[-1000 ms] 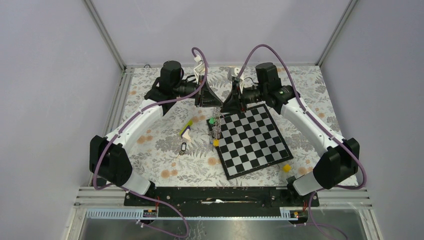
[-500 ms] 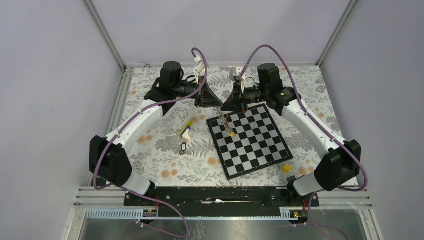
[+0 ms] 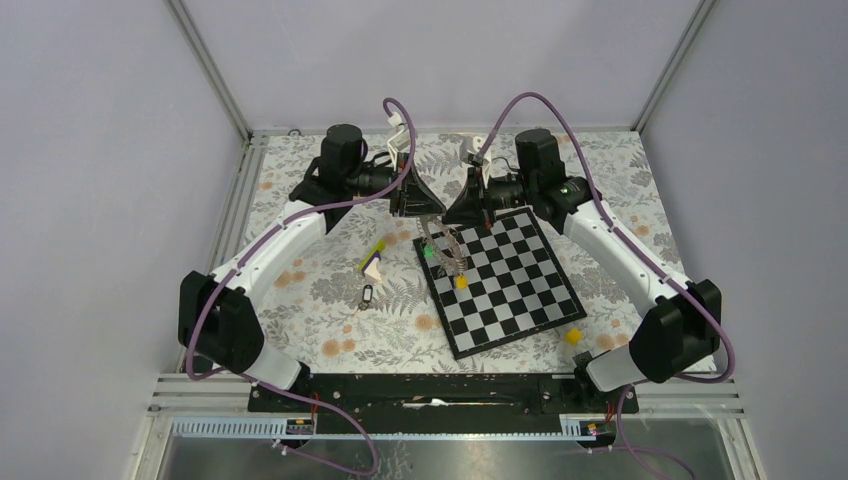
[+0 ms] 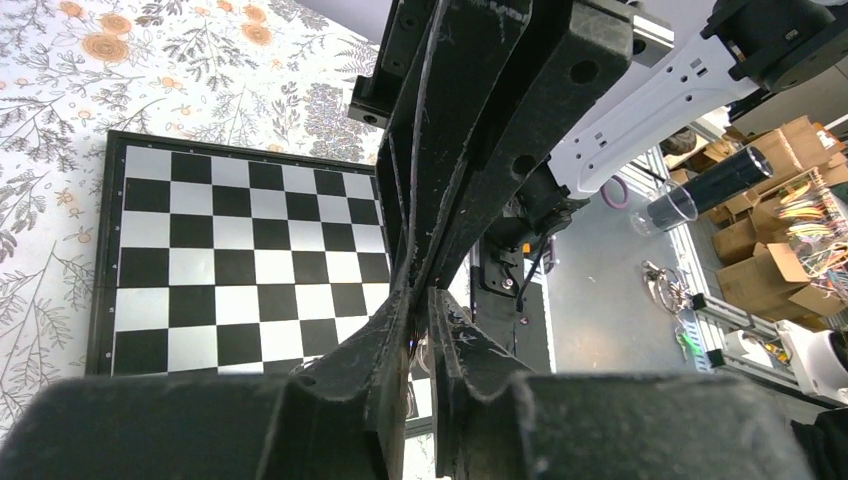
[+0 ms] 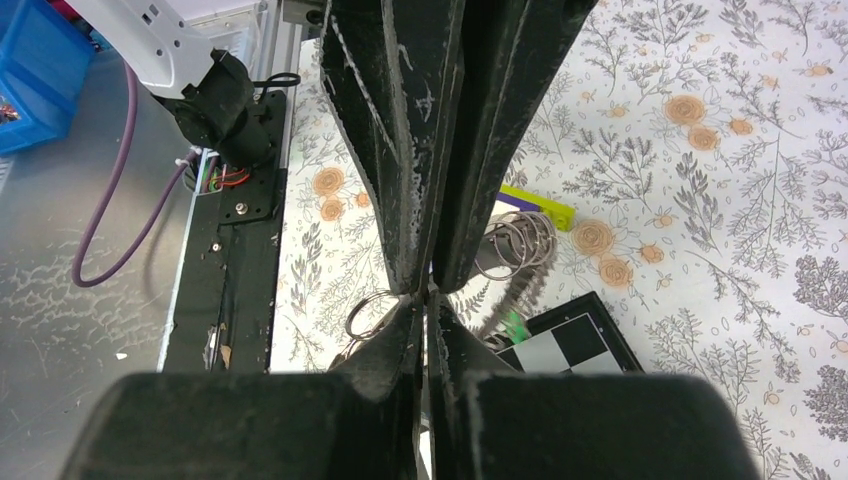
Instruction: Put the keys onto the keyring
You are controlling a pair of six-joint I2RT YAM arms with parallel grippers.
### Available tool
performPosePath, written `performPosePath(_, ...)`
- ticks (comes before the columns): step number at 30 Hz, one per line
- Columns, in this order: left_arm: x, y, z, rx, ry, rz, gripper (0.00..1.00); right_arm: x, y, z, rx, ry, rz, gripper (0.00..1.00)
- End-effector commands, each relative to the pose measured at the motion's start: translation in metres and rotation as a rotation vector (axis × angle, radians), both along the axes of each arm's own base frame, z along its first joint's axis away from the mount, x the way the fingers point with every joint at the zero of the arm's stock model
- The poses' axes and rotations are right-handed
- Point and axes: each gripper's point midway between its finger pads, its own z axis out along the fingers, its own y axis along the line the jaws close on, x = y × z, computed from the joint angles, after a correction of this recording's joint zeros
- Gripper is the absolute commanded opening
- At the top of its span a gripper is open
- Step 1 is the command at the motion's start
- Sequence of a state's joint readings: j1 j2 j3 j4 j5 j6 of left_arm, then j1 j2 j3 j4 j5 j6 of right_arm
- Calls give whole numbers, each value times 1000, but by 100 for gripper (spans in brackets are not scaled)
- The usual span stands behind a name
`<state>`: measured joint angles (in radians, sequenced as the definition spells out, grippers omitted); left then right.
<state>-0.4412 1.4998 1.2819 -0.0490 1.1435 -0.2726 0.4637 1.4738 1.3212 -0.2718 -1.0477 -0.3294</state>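
Both grippers meet tip to tip above the far left corner of the chessboard (image 3: 515,290). The grey coil-like keyring (image 3: 446,243) hangs just under them, and its loops (image 5: 515,245) show beside the fingers in the right wrist view. A green key (image 3: 428,252) and a yellow key (image 3: 461,282) dangle from it. My right gripper (image 5: 428,298) is shut on the ring's wire. The left gripper (image 4: 420,292) is letting go of it, with a small gap between its fingers. A black key (image 3: 367,296) lies alone on the floral cloth to the left.
A lime-and-white wedge (image 3: 372,262) lies left of the board, near the black key. A small yellow block (image 3: 572,336) sits off the board's near right corner. The arm bases and a black rail (image 3: 430,390) line the near edge.
The right gripper has closed its fingers onto the ring. The hanging keys swung right over the board and then partly back. Both arms stayed almost in place.
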Motion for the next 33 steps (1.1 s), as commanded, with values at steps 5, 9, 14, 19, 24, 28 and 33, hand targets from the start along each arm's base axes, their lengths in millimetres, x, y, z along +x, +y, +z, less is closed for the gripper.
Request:
performPosePath(5, -2, 10, 30, -5, -219, -5, 38, -11, -9, 18, 47, -57, 25, 0)
performPosePath(9, -2, 15, 22, 33, -261, 5, 51, -13, -12, 21, 55, -54, 27, 0)
performPosePath(14, -1, 21, 10, 84, -329, 12, 59, -13, -15, 20, 58, -47, 25, 0)
performPosePath(19, 18, 22, 5, 126, -383, 78, 58, -14, -15, 23, 76, -32, 31, 0)
performPosePath(24, 37, 22, 2, 156, -397, 165, 57, -15, -16, 21, 80, -24, 33, 0)
performPosePath(28, 49, 23, 2, 168, -389, 223, 57, -16, -17, 21, 84, -19, 33, 0)
performPosePath(33, 58, 25, 0, 183, -371, 277, 57, -16, -18, 21, 89, -18, 32, 0)
